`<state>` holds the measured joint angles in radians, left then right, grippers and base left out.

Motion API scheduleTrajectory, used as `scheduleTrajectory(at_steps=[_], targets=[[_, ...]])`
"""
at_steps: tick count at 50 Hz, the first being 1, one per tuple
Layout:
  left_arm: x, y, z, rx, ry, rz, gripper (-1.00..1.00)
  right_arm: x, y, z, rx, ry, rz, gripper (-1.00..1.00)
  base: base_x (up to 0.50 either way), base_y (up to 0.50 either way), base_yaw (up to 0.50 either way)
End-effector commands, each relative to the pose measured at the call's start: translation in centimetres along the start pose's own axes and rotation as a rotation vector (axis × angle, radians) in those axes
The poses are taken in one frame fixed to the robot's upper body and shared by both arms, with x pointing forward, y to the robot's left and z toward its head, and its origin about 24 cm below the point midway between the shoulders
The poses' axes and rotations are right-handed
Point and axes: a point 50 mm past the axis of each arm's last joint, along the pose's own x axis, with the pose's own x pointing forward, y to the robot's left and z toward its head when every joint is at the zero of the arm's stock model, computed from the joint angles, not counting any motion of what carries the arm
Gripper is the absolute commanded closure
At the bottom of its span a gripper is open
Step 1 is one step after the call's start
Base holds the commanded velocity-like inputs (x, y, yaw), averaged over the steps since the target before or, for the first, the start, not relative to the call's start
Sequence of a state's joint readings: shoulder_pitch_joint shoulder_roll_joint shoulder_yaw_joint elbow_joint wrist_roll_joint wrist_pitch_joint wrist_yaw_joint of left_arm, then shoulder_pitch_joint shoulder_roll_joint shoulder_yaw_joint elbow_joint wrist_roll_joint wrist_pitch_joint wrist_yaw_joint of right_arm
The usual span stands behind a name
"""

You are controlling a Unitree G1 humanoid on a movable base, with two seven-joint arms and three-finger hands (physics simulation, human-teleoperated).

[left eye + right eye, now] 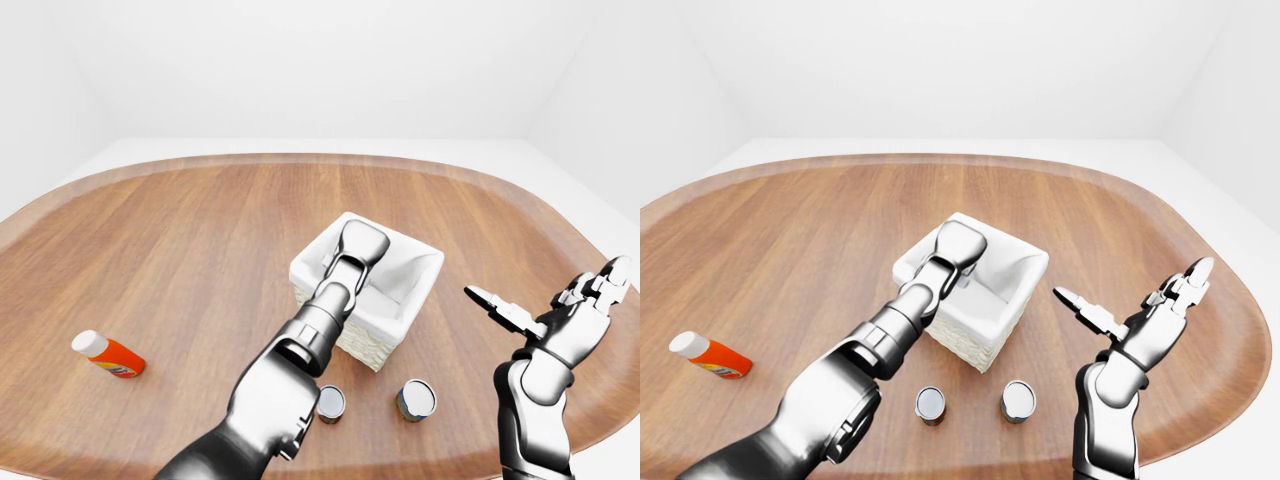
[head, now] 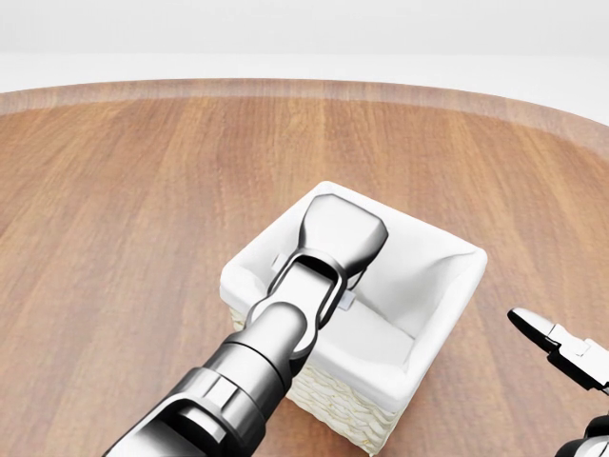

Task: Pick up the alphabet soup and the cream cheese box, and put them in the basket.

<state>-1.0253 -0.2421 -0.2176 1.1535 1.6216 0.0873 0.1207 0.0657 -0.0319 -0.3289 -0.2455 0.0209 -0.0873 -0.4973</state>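
Two cans, labels unreadable

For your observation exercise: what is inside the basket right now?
The left hand reaches down into the basket; white lining shows around it. The box its fingers hold is only partly covered; its pale ends show on either side of the hand.

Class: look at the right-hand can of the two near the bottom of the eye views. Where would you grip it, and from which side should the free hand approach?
Grip the can around its round side wall, coming down from above. It seems to stand upright, rim showing, apart from the other can and the basket, so fingers fit either side. The open right hand is nearest.
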Motion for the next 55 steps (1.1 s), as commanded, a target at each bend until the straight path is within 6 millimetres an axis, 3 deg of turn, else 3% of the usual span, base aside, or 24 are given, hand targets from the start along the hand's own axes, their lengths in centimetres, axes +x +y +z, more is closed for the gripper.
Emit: scheduleTrajectory(at_steps=[1,21,22,23,29,34,36,39,46,55], targets=[[0.1,0.0,0.5,-0.006,-0.015,0.057,1.0,0.0,0.0,0.0,0.0,-0.001,-0.001,-1.0,0.0,0.0,0.0],[0.3,1.7,1.4,-0.032,-0.034,0.145,1.0,-0.1,-0.1,0.1,0.001,-0.005,0.001,-1.0,0.0,0.0,0.0],[0.2,1.6,1.5,-0.026,-0.036,0.145,0.64,-0.1,-0.1,0.1,0.001,-0.005,0.001,-1.0,0.0,0.0,0.0],[0.2,1.6,1.3,-0.024,-0.033,0.153,-1.0,0.0,-0.1,0.1,0.002,-0.005,0.001,-1.0,0.0,0.0,0.0],[0.2,2.7,0.1,-0.058,0.005,0.222,-1.0,0.0,0.0,0.0,0.0,-0.001,0.002,-1.0,0.0,0.0,0.0],[-0.2,4.7,-2.3,-0.2,0.083,0.314,-1.0,0.0,0.0,0.1,-0.002,-0.004,0.002,-1.0,0.0,0.0,0.0],[-0.5,5.4,-4.0,-0.333,0.131,0.347,-1.0,-0.1,0.0,0.1,-0.002,-0.005,0.002,-1.0,0.0,0.0,0.0],[-0.9,6.0,-5.3,-0.375,0.156,0.395,-1.0,0.0,0.0,0.0,-0.004,-0.001,0.002,-1.0,0.0,0.0,0.0],[-2.0,6.3,-7.0,-0.452,0.187,0.46,-1.0,0.0,0.1,0.3,0.001,-0.012,0.002,-1.0,0.0,0.0,0.0],[-5.1,8.4,-7.7,-0.488,0.162,0.545,-1.0,0.0,0.1,0.0,-0.007,-0.004,0.0,-1.0,0.0,0.0,0.0]])
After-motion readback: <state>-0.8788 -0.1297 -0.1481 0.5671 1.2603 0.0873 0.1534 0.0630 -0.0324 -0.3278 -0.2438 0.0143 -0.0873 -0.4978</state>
